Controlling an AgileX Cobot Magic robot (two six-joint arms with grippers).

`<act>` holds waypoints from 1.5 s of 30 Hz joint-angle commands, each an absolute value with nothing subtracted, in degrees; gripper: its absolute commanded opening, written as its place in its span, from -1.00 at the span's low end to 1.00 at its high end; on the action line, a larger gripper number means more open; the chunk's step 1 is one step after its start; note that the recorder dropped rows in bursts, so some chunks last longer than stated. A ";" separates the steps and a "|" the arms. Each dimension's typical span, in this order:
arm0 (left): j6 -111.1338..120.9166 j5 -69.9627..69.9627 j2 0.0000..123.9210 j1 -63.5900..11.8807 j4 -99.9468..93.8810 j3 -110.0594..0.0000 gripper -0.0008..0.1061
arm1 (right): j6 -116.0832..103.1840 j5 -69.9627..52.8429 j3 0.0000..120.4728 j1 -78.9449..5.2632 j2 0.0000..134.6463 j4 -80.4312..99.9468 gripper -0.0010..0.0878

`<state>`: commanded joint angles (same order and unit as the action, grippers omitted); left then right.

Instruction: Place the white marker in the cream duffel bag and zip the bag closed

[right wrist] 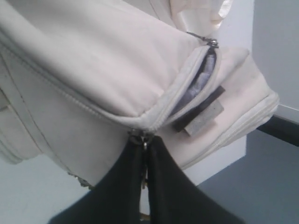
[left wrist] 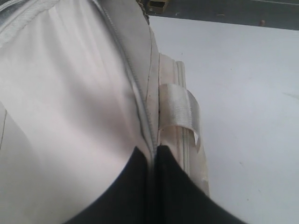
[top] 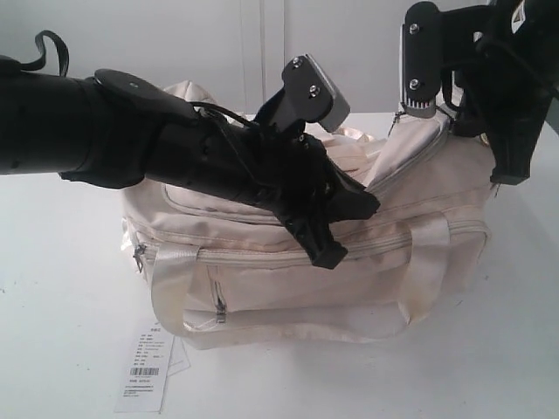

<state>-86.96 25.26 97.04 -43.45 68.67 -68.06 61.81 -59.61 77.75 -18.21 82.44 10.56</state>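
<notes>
Paper tag [top: 148, 371] is lying flat on the white desk [top: 52, 305], at 7 o'clock from the cream bag [top: 262, 288] and just beside its front corner. The bag is sitting in the middle of the desk, its long front side facing the exterior camera.

Left arm [top: 105, 131] is stretching from 9 o'clock across the top of the bag. Left gripper [left wrist: 153, 156] is pinching closed on the bag's fabric right at the top zipper line, its fingers pressed together with cloth between them. A shiny strap handle [left wrist: 180, 107] is looping just beyond it.

Further right, the top zipper is standing partly open at the bag's 3 o'clock end. The flap is standing up there and grey lining [right wrist: 201, 84] is showing in the gap.

Right arm [top: 511, 96] is hanging in from 1 o'clock over that end. Right gripper [right wrist: 142, 140] is clamping closed on the zipper pull [right wrist: 136, 134] at the edge of the flap.

Marker is not showing in any view, so I cannot tell where it is.
</notes>
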 joint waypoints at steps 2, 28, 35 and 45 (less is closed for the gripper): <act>-86.76 25.38 96.57 -43.10 68.37 -68.06 -0.99 | 61.71 -61.22 77.75 -18.21 82.43 9.27 -0.98; -71.97 20.77 89.30 -41.25 72.97 -68.06 0.32 | 62.79 -65.19 77.79 -18.21 82.54 1.97 -0.98; -76.72 25.22 91.81 -43.02 89.91 -68.06 0.28 | 60.57 -62.76 77.79 -18.21 82.54 1.96 -0.98; -96.27 21.65 96.67 -45.32 99.95 -68.06 0.25 | 59.73 -62.75 77.79 -18.21 82.54 1.96 -0.98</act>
<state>-96.27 21.65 96.67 -45.32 99.95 -68.06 59.73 -62.75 77.79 -18.21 82.54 1.96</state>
